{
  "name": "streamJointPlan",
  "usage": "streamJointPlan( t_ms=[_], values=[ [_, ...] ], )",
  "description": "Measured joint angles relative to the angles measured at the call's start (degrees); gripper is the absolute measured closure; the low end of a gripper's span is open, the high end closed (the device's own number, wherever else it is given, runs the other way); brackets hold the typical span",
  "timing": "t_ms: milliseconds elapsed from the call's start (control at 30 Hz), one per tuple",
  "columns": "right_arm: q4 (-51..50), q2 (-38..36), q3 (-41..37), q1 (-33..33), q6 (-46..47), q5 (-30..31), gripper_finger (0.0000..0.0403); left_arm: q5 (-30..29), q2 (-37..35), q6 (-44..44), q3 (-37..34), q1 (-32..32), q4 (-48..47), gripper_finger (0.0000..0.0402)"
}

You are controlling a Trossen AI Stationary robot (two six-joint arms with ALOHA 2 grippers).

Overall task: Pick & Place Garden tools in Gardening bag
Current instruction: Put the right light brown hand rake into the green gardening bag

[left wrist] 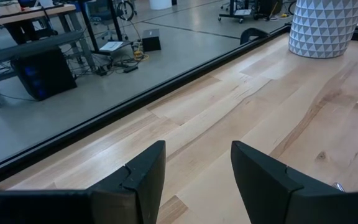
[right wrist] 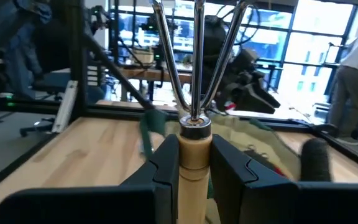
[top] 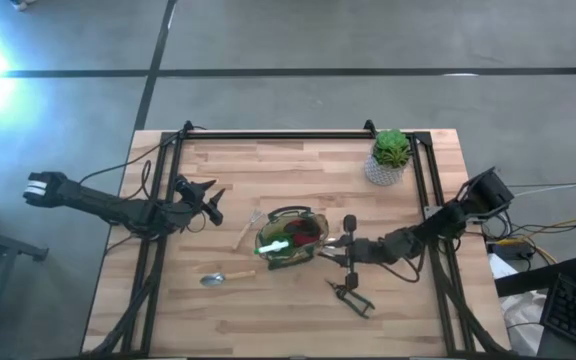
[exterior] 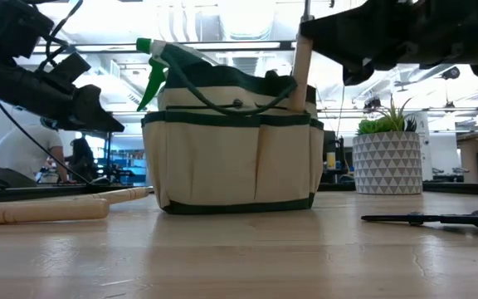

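Seen from above, the small olive-tan fabric gardening bag with dark green rim is found at the middle of the pale wooden table, directly in front of the right gripper, whose tips lie at the bag's rim; a bright green piece and a red piece are seen inside its mouth. Black-handled pruning shears lie near that gripper, and a metal trowel lies near the bag on the side away from it. The left gripper is held well apart from the bag, beside a wooden-handled tool lying on the table. In the low view, a green spray-nozzle piece and a pale wooden handle are seen rising from the bag's mouth, with a white patterned pot holding a green plant behind. In the left wrist view, the left gripper's fingers are seen spread, with only bare table between them. In the right wrist view, the right gripper's fingers are seen clamped on the wooden handle of a three-pronged metal fork, held upright.
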Motion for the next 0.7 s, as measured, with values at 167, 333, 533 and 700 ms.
streamJointPlan(
  t_ms=[167, 333, 533, 700],
  values=[
    [0.0, 0.0, 0.0, -0.9, -0.7, 0.0, 0.0353, 0.0, 0.0, 0.0, 0.0, 0.0, 0.0, 0.0216],
    [-0.4, 0.4, 0.0, -1.7, -0.3, 1.2, 0.0353, 0.0, 0.0, 0.0, 0.0, 0.0, 0.0, 0.0216],
    [-0.4, 3.5, 0.0, -2.9, 2.5, 1.2, 0.0353, 0.0, 0.0, 0.0, 0.0, 0.0, 0.0, 0.0216],
    [-0.3, 5.5, 1.0, -3.3, 2.8, 1.2, 0.0353, 0.0, 0.0, 0.0, 0.0, 0.0, 0.0, 0.0216]
  ],
)
